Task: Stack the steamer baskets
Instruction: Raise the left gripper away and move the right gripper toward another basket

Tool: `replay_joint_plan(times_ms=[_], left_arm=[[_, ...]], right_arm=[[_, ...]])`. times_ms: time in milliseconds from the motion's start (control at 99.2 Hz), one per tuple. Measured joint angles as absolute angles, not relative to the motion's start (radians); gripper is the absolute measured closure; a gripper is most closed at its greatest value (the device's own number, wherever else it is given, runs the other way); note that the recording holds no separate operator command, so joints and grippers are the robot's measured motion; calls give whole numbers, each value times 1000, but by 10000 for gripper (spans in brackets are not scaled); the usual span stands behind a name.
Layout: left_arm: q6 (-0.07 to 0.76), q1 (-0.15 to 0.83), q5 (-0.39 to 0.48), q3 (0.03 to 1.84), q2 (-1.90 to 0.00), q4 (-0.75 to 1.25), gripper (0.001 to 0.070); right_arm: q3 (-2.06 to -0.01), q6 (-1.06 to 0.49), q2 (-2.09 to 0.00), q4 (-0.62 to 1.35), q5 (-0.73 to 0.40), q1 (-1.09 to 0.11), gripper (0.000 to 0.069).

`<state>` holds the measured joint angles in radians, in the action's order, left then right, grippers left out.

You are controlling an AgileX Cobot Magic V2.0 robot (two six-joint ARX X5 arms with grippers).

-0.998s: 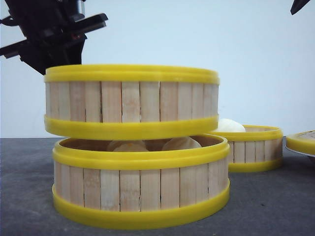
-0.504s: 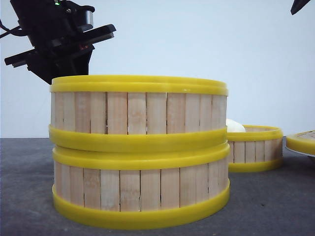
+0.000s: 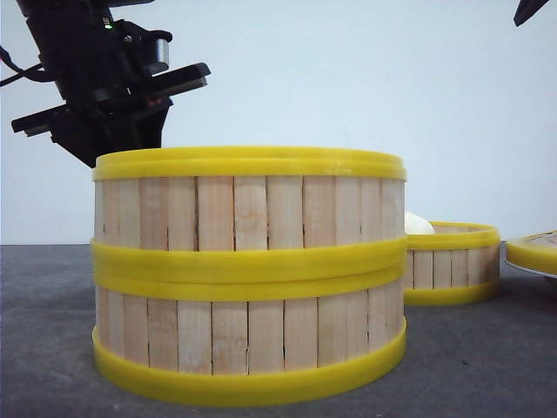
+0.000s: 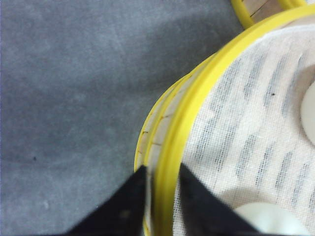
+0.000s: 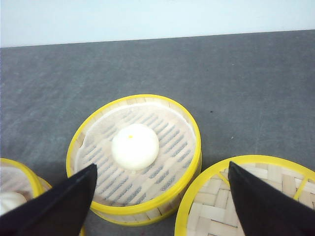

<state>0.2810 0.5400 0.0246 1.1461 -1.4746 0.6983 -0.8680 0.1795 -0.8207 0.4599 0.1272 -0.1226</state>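
Item: two steamer baskets stacked near the front of the dark grey table (image 3: 487,366), the upper basket (image 3: 250,205) seated on the lower basket (image 3: 250,335), yellow rims touching and walls nearly flush. Third basket (image 5: 135,155), single white bun (image 5: 135,146) on its cloth liner, stands apart to the right and behind the stack, not yet stacked. Beside it, a flat woven lid with yellow rim (image 5: 246,196). Left gripper (image 4: 162,179): jaws pinching the upper basket's rim, one finger outside the wall, one inside over the liner. Right gripper (image 5: 160,184): fingers spread wide, holding nothing, hovering above the third basket and lid. Risks, as judged: if the left jaws lift away before fully letting go, the inner finger may drag the upper basket off-centre or snag the liner; the upper basket's buns sit close to that finger; a stack left askew would make seating the third basket less stable.
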Motion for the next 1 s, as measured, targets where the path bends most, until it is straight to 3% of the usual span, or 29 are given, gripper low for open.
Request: replay_joint_plan(times_ms=[91, 212, 353, 514, 716, 998], left_arm=[[281, 540, 24, 1146, -1475, 699, 417], [280, 539, 19, 1146, -1472, 685, 367], [278, 532, 1, 1145, -1402, 612, 358], [268, 526, -2, 1145, -1214, 503, 358], [246, 526, -29, 1140, -1024, 467, 358], [275, 533, -12, 849, -783, 453, 358]], right_arm=[[-868, 179, -821, 460, 127, -123, 163], [-868, 179, -821, 460, 127, -123, 163], [-868, 179, -834, 458, 127, -123, 167], [-876, 179, -909, 455, 127, -122, 252], [-969, 179, -1082, 442, 128, -122, 270], [-1129, 170, -1393, 440, 130, -122, 270]])
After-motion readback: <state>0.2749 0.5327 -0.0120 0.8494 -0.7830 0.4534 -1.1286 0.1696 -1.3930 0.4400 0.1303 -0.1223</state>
